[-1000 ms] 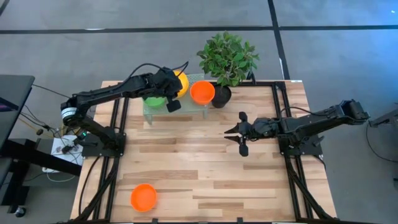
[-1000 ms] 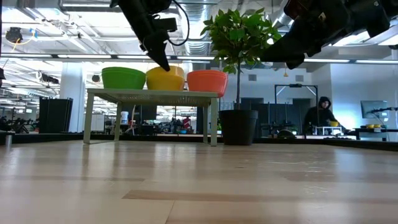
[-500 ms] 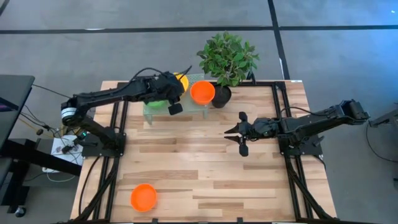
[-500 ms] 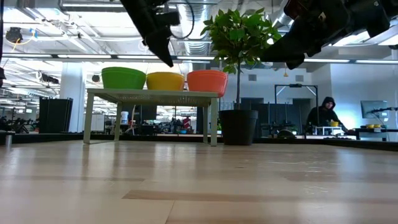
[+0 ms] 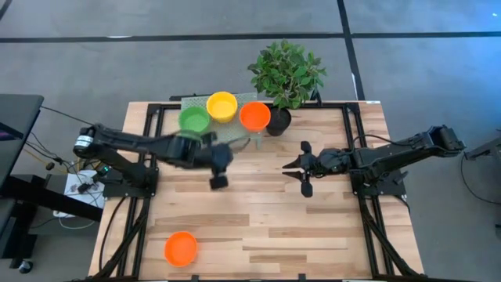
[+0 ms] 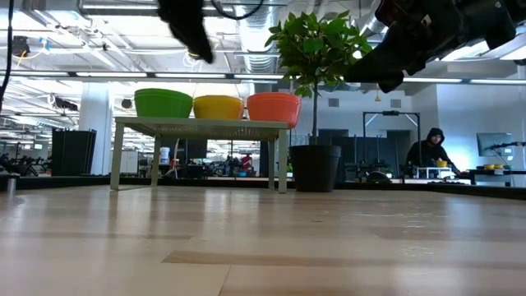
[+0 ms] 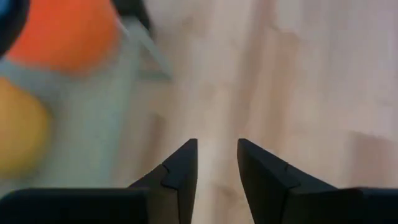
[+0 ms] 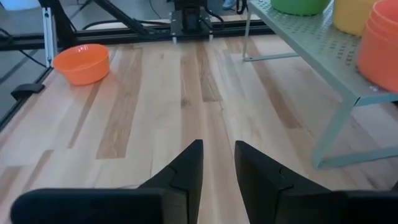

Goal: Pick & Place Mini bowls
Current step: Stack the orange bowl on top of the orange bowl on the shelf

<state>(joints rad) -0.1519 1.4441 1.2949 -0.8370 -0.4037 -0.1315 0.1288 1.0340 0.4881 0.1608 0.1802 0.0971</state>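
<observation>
Watching for trouble, I judge the risk is a low swing clipping the small shelf point(image 5: 227, 135) at the table's far edge and toppling the 3 mini bowls on it: green bowl point(image 5: 194, 120), yellow bowl point(image 5: 222, 106), orange bowl point(image 5: 254, 116). My left gripper point(image 5: 218, 168) hovers over bare wood near the table's middle, fingers parted, holding nothing. A 4th, loose orange bowl point(image 5: 181, 248) sits near the front-left corner. My right gripper point(image 5: 302, 168) waits mid-table, slightly parted, empty.

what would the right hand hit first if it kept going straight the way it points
Probably nothing soon: the right hand points across bare table. The orange bowl and the shelf lie off to either side.
</observation>
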